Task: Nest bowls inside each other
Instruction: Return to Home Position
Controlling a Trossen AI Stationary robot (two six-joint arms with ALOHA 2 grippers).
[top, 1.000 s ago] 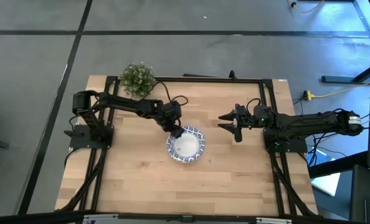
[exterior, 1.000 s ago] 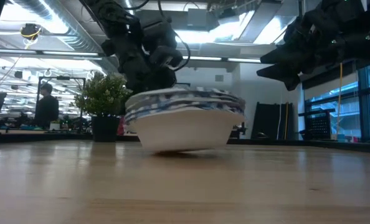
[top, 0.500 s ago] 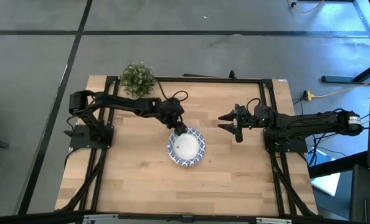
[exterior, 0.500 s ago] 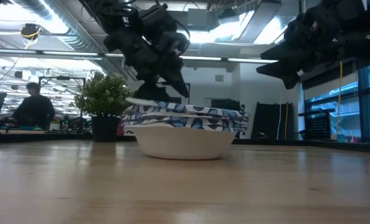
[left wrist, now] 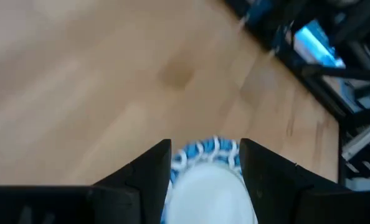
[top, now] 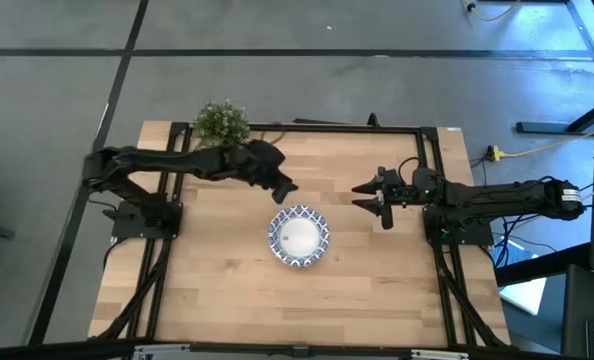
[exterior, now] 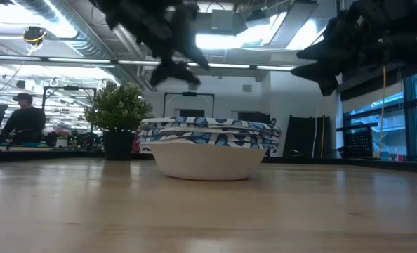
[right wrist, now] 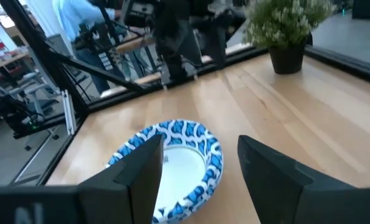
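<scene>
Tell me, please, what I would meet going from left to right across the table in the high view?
Potted plant → stack of bowls → right gripper. The left gripper shares the bowls' left-hand span, so I leave it out.

The wooden table (top: 227, 290) bears nested bowls (top: 299, 236) at its middle and a potted plant (top: 221, 122) at one edge.

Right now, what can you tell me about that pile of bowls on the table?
The stack of bowls sits upright near the middle of the wooden table: round, shallow bowls nested together, white inside and underneath, their blue-and-white patterned rims showing as level layered bands from the side. Only the table touches it. The left pincer hangs open above, clear of it; the right pincer is open off to one side.
</scene>
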